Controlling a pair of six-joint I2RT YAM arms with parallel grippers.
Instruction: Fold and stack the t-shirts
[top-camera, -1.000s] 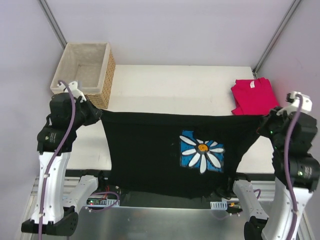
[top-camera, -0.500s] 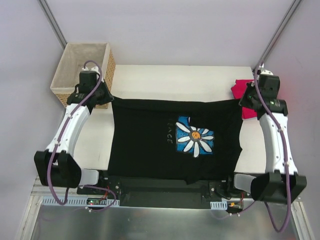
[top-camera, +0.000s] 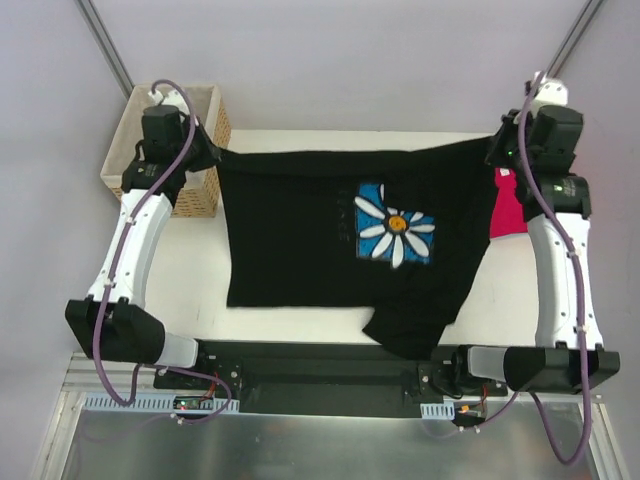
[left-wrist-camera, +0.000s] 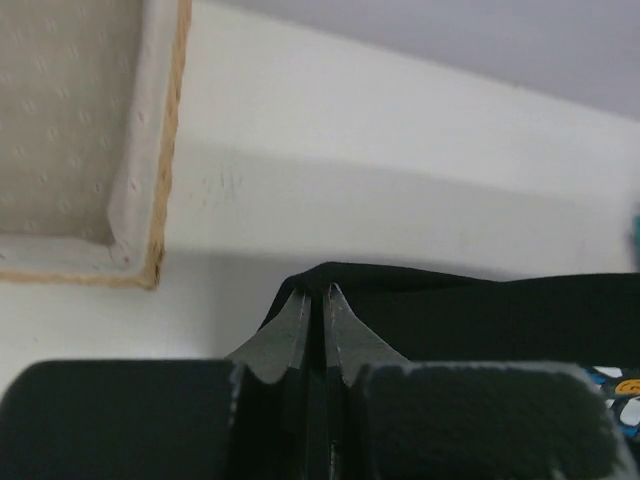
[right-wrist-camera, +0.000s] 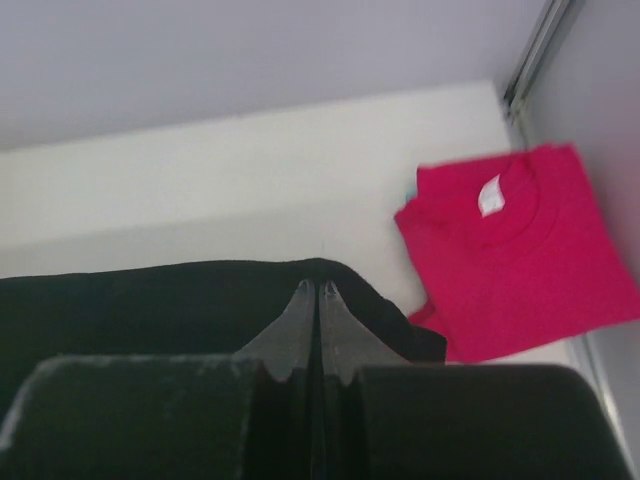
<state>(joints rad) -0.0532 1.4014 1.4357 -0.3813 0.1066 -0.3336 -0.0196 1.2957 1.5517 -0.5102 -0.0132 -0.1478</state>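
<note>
**Black t-shirt (top-camera: 300, 240) stretched taut between two clamped grippers**

Covers most of the white table (top-camera: 190, 265), print side up. Runs in a straight, tight line along its far edge, from one far corner of the table to the other. Lies flat along the near left hem. Bunches into a loose fold at the near right corner, close to the table's near edge. Carries a blue square daisy print (top-camera: 395, 222) a little right of centre.

Next down in size: woven wicker basket with pale cloth lining (top-camera: 195, 200), at the far left corner of the table. Sits just beside the black cloth's far left corner, partly behind the left arm (top-camera: 135, 240).

Then the plain pinkish-red t-shirt (right-wrist-camera: 520, 250), folded, at the far right of the table with its white neck label up. Mostly hidden from overhead by the right arm (top-camera: 560, 260) and the black sleeve.

Smallest: left gripper (left-wrist-camera: 318, 295), fingertips pressed together on the far left corner of the black cloth, which peaks up around the tips. Likewise the right gripper (right-wrist-camera: 312, 290), pinched tight on the far right corner, just beside the red cloth.
</note>
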